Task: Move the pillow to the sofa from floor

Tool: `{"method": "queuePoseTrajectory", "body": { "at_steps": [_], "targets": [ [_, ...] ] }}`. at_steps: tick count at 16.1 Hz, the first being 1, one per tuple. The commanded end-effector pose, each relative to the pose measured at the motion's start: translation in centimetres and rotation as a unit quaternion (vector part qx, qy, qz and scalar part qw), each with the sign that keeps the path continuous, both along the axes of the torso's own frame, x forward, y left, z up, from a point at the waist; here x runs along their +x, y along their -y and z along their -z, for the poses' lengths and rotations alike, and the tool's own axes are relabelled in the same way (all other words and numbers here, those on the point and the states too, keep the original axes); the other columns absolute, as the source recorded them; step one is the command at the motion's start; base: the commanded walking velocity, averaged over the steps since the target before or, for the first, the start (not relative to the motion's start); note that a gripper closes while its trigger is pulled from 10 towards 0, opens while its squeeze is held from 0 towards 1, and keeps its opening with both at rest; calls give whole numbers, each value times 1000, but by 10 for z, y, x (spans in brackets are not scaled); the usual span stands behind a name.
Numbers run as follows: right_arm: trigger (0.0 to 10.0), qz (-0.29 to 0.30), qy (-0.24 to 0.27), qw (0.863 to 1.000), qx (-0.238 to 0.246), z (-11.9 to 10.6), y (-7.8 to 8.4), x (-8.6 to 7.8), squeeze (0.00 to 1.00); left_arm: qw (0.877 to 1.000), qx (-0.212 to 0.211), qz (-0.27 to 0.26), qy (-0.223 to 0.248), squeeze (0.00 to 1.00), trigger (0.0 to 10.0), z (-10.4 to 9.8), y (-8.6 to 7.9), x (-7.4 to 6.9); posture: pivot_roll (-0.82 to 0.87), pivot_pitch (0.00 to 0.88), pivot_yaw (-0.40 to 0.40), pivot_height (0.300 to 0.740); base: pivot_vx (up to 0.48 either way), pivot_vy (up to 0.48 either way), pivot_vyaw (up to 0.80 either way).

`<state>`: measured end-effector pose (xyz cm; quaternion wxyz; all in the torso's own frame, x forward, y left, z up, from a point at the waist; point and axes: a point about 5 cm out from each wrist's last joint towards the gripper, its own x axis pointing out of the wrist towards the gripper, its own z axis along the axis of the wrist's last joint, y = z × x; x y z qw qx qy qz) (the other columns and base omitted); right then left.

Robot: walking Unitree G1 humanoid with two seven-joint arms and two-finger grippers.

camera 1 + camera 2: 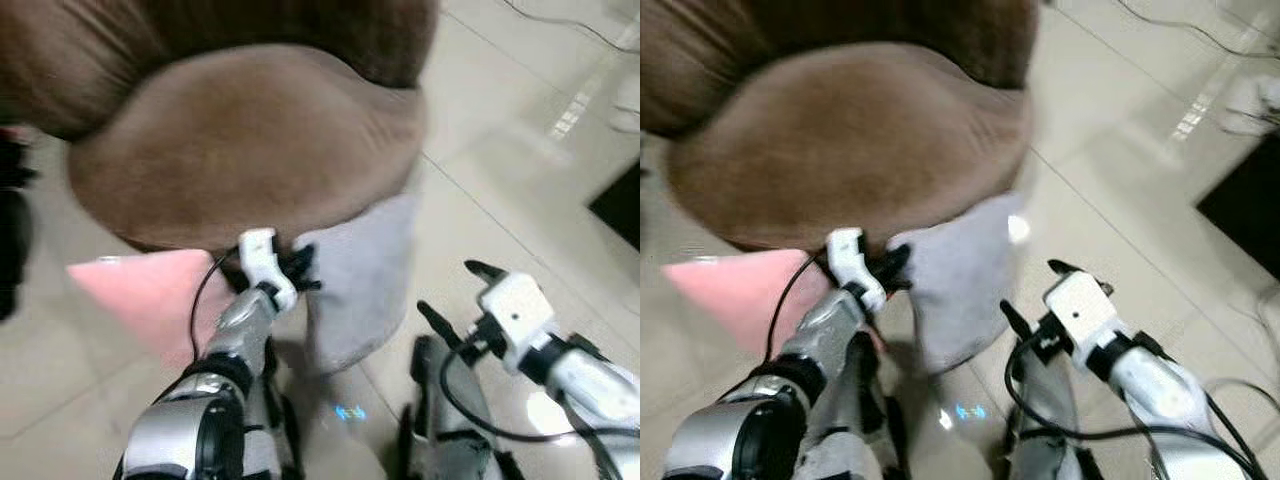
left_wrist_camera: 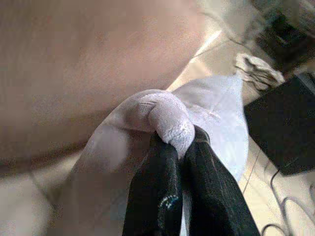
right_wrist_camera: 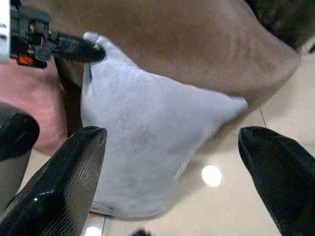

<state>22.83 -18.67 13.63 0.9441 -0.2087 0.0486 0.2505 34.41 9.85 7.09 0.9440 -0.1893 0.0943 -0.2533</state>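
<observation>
Against the front edge of the brown sofa (image 1: 250, 140), I see the grey pillow (image 1: 365, 280) hanging with its lower end down by the tiled floor (image 1: 500, 200), its top corner bunched up. My left claw (image 1: 300, 268) is clamped on that bunched corner; in the left wrist view both black fingers (image 2: 165, 196) pinch the fabric knot tightly. My right claw (image 1: 455, 300) sits just beside the pillow, on its right, apart from it, with its jaws spread wide; the right wrist view looks at the pillow between the two fingertips (image 3: 74, 162). A pink cushion (image 1: 150, 290) lies on the floor left of the pillow, under the sofa's edge.
</observation>
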Motion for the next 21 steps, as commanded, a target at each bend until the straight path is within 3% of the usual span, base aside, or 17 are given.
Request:
{"method": "queuePoseTrajectory", "body": {
  "at_steps": [1,5,7,9,10,11,12,14,16,17,21],
  "targets": [
    [10000,31,-11,999,-14,11,5,4,0,997,27,43,54,0,0,-15,4,4,-100,132,121,546,0,0,0],
    [10000,121,-5,991,51,18,13,29,0,983,61,94,144,0,0,-46,8,8,-57,59,137,546,0,0,0],
    [10000,133,-3,988,76,21,12,36,0,980,71,84,163,0,0,-52,5,9,-44,53,138,546,0,0,0],
    [10000,163,-7,975,152,23,7,44,0,971,76,54,222,0,0,-79,-3,5,-20,1,125,546,0,0,0],
    [10000,176,-10,965,194,22,6,47,149,968,67,44,240,0,0,-91,-5,1,-18,0,123,546,0,0,0],
    [10000,175,-11,955,238,19,4,51,1000,964,66,53,251,0,0,-97,-6,-4,-15,0,119,546,0,0,0],
    [10000,172,-11,951,257,17,3,52,1000,963,68,60,255,0,0,-99,-6,-6,-15,0,119,546,0,0,0],
    [10000,169,10,903,395,-4,1,66,1000,958,74,84,263,0,0,-103,-9,-19,-10,0,113,546,0,0,0],
    [10000,152,2,858,491,-17,0,80,1000,957,75,93,266,0,0,-107,-6,-27,-4,0,108,546,0,0,0],
    [10000,146,-19,844,515,-16,-2,85,1000,956,79,94,266,0,0,-108,-5,-29,3,0,103,546,0,0,0],
    [10000,164,-79,854,488,3,-4,87,1000,956,76,81,271,0,0,-119,-5,-32,15,0,93,546,0,0,0]
  ]
}}
